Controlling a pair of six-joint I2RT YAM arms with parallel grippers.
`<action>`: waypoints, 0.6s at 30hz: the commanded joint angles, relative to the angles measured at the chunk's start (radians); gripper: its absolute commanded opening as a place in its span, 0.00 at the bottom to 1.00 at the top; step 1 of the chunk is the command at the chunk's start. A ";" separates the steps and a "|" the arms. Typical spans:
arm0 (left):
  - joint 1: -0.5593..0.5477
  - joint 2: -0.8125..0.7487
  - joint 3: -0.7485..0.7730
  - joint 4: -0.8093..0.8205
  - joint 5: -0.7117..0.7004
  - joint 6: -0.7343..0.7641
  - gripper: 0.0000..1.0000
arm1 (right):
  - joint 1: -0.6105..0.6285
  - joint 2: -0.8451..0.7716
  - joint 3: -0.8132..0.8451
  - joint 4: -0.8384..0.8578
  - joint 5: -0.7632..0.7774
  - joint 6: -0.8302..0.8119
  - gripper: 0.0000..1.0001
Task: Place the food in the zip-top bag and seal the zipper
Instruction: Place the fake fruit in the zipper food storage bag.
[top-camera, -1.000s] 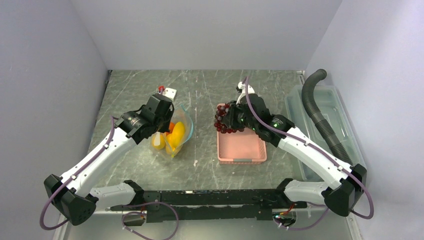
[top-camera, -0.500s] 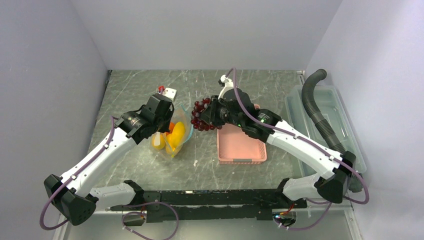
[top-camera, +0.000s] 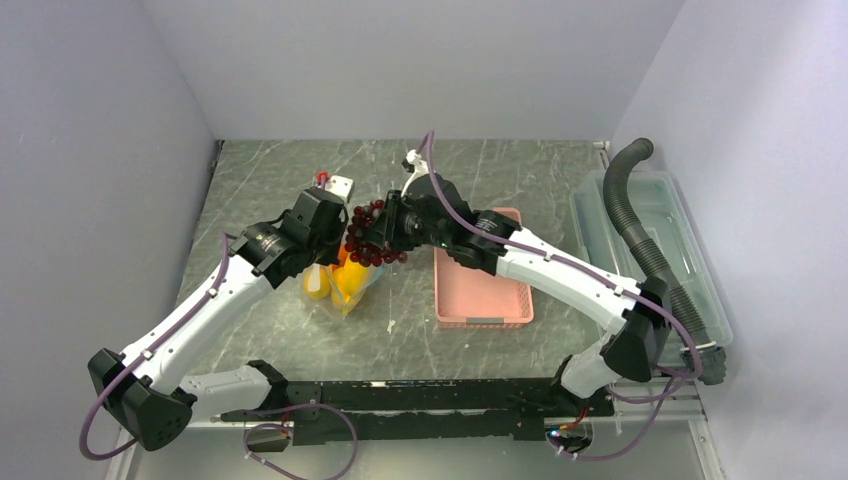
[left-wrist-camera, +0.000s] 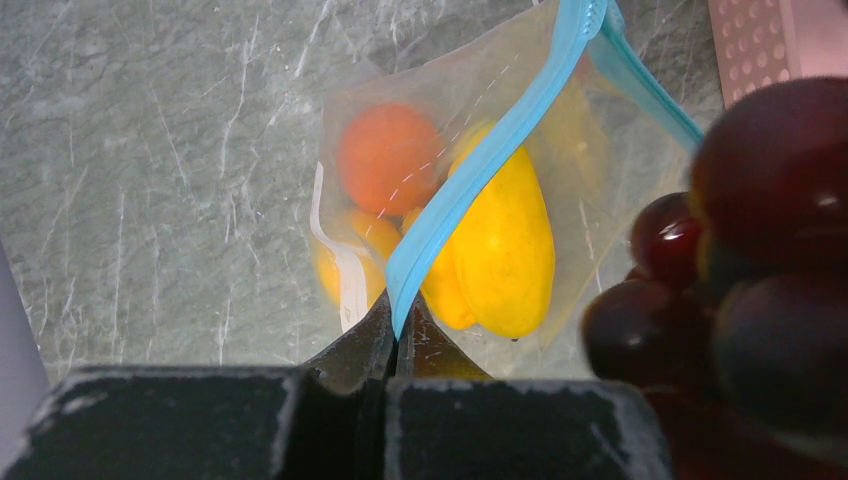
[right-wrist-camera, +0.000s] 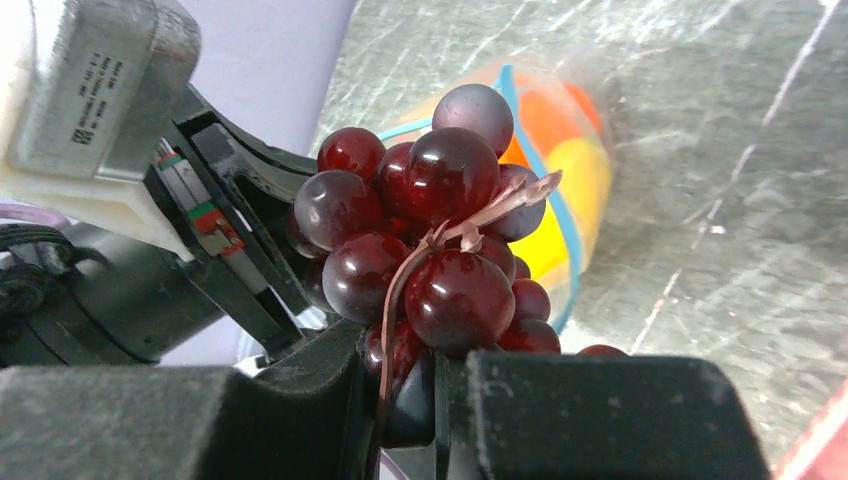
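The left gripper (left-wrist-camera: 395, 322) is pressed together on the teal-blue zipper (left-wrist-camera: 480, 170), pinching one side of the mouth of the zip-top bag (left-wrist-camera: 345, 110) between its fingertips. The right gripper (right-wrist-camera: 410, 392) is clamped on the bunch of grapes (right-wrist-camera: 430, 250) near the bottom of the cluster, and the thin brown stem runs down between its fingers. In the top view the grapes hang just beside the left gripper, above the bag's mouth.

The bag sits on the desk (top-camera: 270, 170), left of the pink basket (top-camera: 482, 290). It is clear and crumpled, and its zipper's two strips meet at the far end. The round orange fruit (left-wrist-camera: 388, 158) and several yellow pieces (left-wrist-camera: 505, 245) lie packed together inside the bag.
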 joint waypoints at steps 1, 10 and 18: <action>0.001 -0.005 0.002 0.032 -0.007 0.010 0.00 | 0.012 0.017 0.067 0.112 -0.053 0.072 0.00; 0.002 -0.007 0.002 0.032 -0.014 0.006 0.00 | 0.030 0.053 0.034 0.166 -0.007 0.178 0.00; 0.002 -0.010 0.002 0.031 -0.020 0.004 0.00 | 0.036 0.096 -0.005 0.185 0.045 0.213 0.00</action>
